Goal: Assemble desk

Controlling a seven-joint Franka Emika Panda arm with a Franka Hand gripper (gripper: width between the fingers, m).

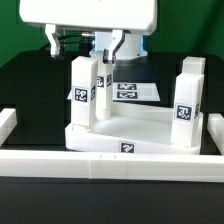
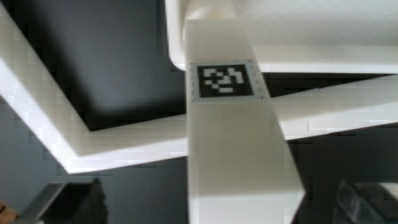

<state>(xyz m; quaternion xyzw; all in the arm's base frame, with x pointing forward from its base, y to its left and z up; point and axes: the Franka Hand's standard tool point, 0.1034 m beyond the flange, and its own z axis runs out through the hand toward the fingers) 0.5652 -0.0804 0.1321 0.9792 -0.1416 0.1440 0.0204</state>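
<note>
The white tray-like tabletop [image 1: 135, 128] lies in the middle of the table, socket side up. Four white tagged legs stand upright on it: one at the near left corner [image 1: 82, 95], one just behind it [image 1: 101, 84], and two at the right [image 1: 189, 95]. My gripper [image 1: 108, 52] hangs over the near left leg with a finger on either side of its top. In the wrist view that leg [image 2: 231, 120] runs between my fingers [image 2: 68, 202], with a dark gap on each side. The gripper [image 2: 214, 205] is open. The tabletop rim [image 2: 71, 120] shows below.
The long white border rail [image 1: 110, 160] runs along the front, with side pieces at the exterior view's left [image 1: 6, 120] and right [image 1: 214, 130]. The marker board [image 1: 138, 92] lies flat behind the tabletop. The table surface is black.
</note>
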